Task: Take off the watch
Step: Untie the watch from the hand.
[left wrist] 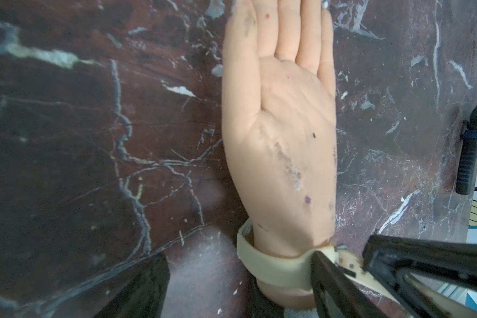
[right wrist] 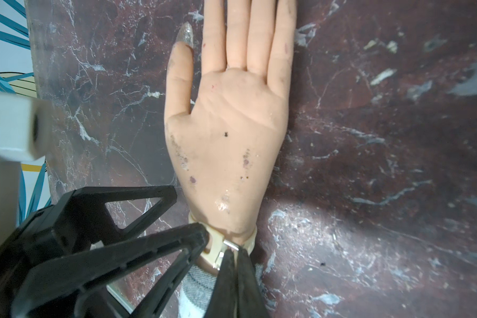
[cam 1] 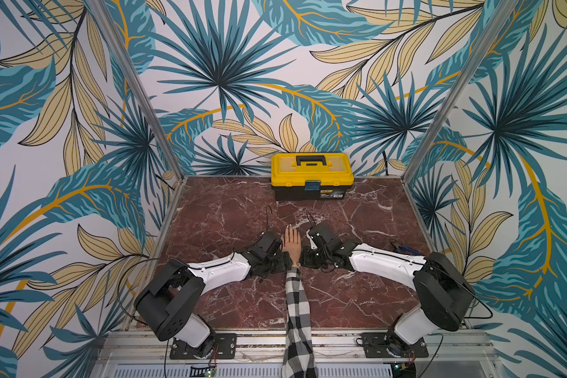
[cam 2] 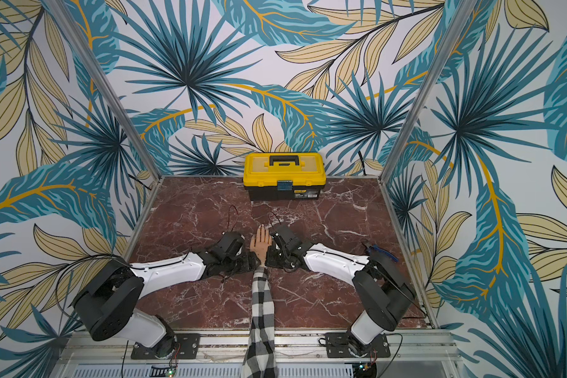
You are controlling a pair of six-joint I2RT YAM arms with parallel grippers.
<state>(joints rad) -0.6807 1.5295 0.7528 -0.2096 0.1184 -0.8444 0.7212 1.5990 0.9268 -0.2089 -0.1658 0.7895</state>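
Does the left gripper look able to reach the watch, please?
Probably yes: the left gripper is open, fingers either side of the wrist, one at the watch; the right gripper pinches it.

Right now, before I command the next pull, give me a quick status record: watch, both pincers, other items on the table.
Watch: thin beige-strapped wristwatch, looped round the wrist of the flesh-toned mannequin hand; not off yet
Hand: palm up on the maroon marble table
Right pincer: shut on the strap beside the silver buckle
Left pincer: open, one fingertip against the strap
Buckle: cannot tell whether undone
Other items: closed yellow and black toolbox at the far edge; blue and black pliers near the right arm
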